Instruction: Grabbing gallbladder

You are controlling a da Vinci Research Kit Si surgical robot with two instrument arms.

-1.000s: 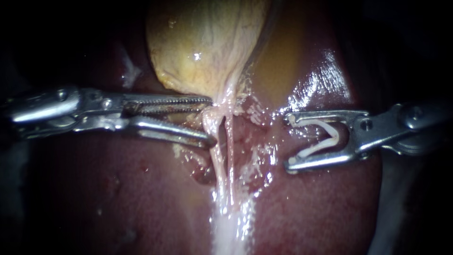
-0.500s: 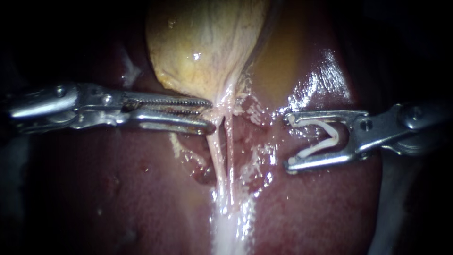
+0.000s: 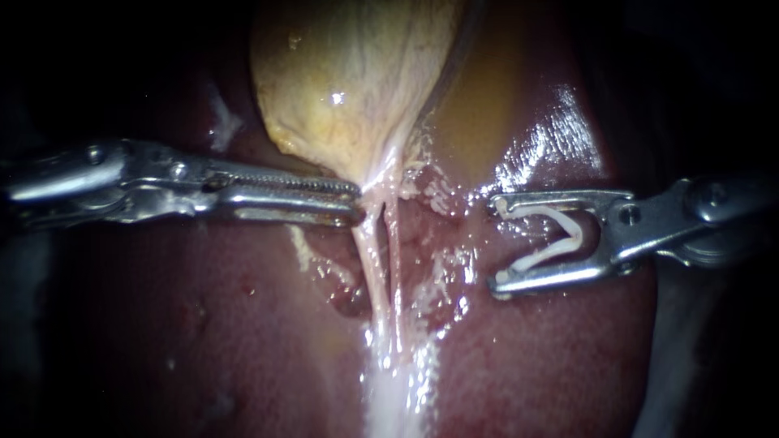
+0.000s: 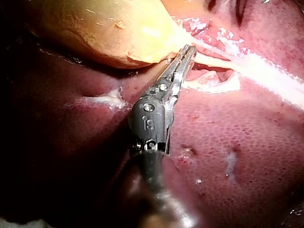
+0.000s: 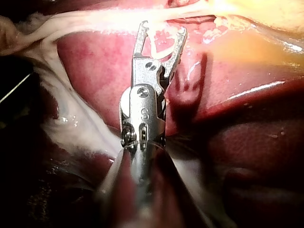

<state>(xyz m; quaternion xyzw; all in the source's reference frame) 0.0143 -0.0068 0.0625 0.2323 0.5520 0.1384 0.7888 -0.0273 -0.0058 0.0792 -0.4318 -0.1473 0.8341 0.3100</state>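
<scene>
Background: dark round the edges, and wet dark-red liver (image 3: 243, 324) (image 4: 237, 133) (image 5: 95, 61) fills everything else. The left instrument (image 3: 357, 203) (image 4: 190, 50) comes in level from the left. Its claw is closed down to a thin slit, tips pinching the pale tapered end of the gallbladder (image 3: 357, 81) (image 4: 118, 28) (image 5: 266, 9) right where it narrows. Left wrist view agrees: the serrated jaw edge lies alongside the yellow taper, tip at the spot where it turns white. The gallbladder is a yellow-tan sac lying on the liver, above the claw in the endoscope view, upper middle. From the pinched end two pale tubes (image 3: 372, 268) run down side by side and merge into a broad white glistening band near the lower edge, with ragged whitish tissue beside their upper part. The right instrument (image 3: 497, 242) (image 5: 162, 28) comes in from the right, well apart from the left claw, on the far side of the tubes. Its claw is spread wide with a white V-shaped clip (image 3: 576, 235) (image 5: 164, 45) seated in it, one leg along each jaw, open end facing the tubes. It is clear of the tubes and the gallbladder, tips over bare liver. Right wrist view: a white strand of tissue runs just ahead of the tips.
</scene>
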